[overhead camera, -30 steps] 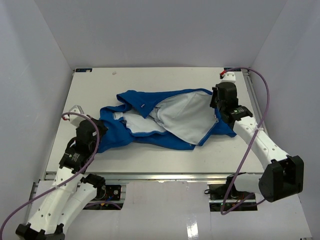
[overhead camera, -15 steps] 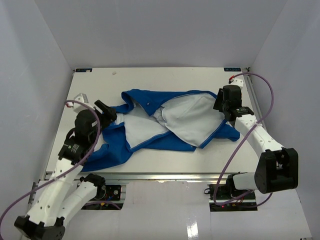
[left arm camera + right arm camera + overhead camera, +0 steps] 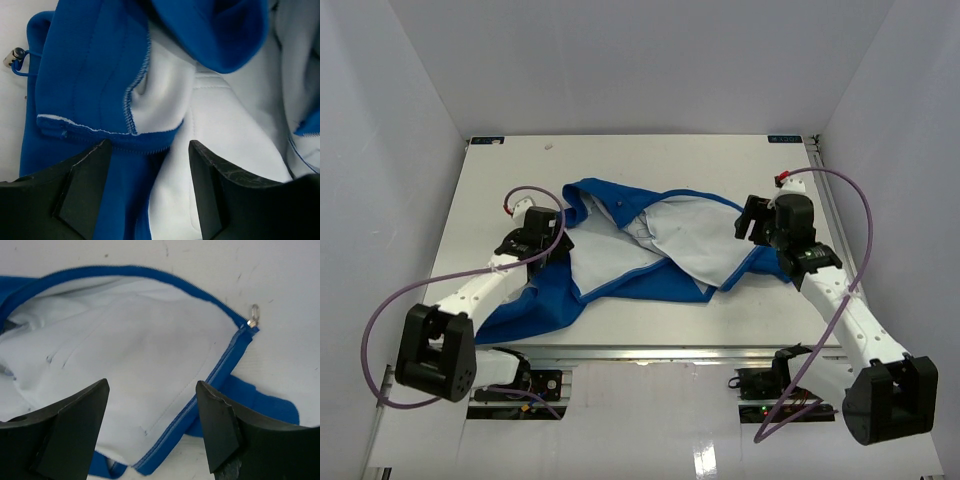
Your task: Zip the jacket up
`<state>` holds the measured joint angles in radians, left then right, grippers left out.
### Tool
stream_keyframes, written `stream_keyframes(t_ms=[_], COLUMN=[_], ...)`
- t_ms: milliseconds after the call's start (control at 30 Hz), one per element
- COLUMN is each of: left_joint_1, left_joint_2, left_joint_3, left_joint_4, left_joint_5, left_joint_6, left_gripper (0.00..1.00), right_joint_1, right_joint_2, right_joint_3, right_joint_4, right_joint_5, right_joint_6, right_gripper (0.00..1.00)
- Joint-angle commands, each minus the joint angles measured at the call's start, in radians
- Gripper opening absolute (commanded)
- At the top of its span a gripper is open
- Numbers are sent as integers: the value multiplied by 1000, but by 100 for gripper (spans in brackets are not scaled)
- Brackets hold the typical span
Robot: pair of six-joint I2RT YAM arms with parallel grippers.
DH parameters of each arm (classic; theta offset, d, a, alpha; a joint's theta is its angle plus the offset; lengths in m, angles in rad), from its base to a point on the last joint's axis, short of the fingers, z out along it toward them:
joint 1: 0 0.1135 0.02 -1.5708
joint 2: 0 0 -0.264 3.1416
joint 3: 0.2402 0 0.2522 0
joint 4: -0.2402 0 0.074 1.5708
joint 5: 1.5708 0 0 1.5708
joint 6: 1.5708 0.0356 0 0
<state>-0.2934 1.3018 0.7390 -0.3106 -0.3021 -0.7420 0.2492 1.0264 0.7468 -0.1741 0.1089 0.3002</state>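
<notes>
**FINDING: FRONT NOT ZIPPED, NOTHING HELD**

Found the white table [image 3: 720, 165] carrying one garment only. Found the jacket [image 3: 545, 295] lying crumpled across the middle of it, between the two arms, front open and unzipped. Noted the pale lining [image 3: 690, 240] turned upward over most of the centre and right. Noted a blue part trailing toward the near-left edge of the table.

Located the left gripper [image 3: 558, 218] over the jacket's left end. Confirmed from the left wrist view its jaws spread apart [image 3: 147, 150] with nothing pinched between them. Saw below them a folded blue hem [image 3: 107, 137] with white stitching, lining beside it. Cannot tell whether the fingertips touch the cloth.

Located the right gripper [image 3: 748, 218] at the jacket's right end. Confirmed from the right wrist view its jaws spread wide [image 3: 150, 390], also empty, above the open lining panel. Traced the blue zipper edge [image 3: 150, 274] along the panel's far border to its right corner.

Noted a small metal zipper pull [image 3: 254, 315] at that corner, resting on the table. Noted a small cord toggle [image 3: 14, 56] just beside the blue fabric, at the left of the left wrist view.
</notes>
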Motion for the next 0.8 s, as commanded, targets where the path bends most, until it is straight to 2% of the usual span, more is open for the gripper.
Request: stream_keyframes(t_ms=[0, 100, 200, 300, 400, 467, 533, 667, 767], left_joint_1=[15, 22, 46, 68, 71, 71, 75, 122, 193], left_joint_2=[117, 211, 324, 368, 329, 280, 224, 173, 134], left_joint_3=[65, 147, 241, 349, 362, 359, 390, 489, 480], left_joint_4=[181, 260, 273, 251, 234, 214, 155, -5, -54], left_joint_5=[20, 29, 52, 100, 131, 123, 79, 52, 81], left_joint_6=[8, 79, 126, 138, 115, 101, 101, 101, 81], left_gripper=[68, 63, 59, 46, 43, 51, 64, 68, 68], right_joint_1=[102, 198, 309, 392, 528, 579, 613, 657, 689], right_joint_2=[-119, -160, -158, -106, 20, 109, 209, 360, 469], right_joint_3=[-131, -183, -215, -228, -178, -89, -43, 72, 183], right_joint_4=[137, 222, 271, 365, 421, 422, 447, 526, 532], right_joint_5=[-144, -139, -85, -61, -10, 32, 33, 30, 59], right_joint_6=[53, 58, 60, 34, -66, -127, -180, -232, -235], right_gripper=[77, 77, 77, 76, 76, 75, 73, 70, 67])
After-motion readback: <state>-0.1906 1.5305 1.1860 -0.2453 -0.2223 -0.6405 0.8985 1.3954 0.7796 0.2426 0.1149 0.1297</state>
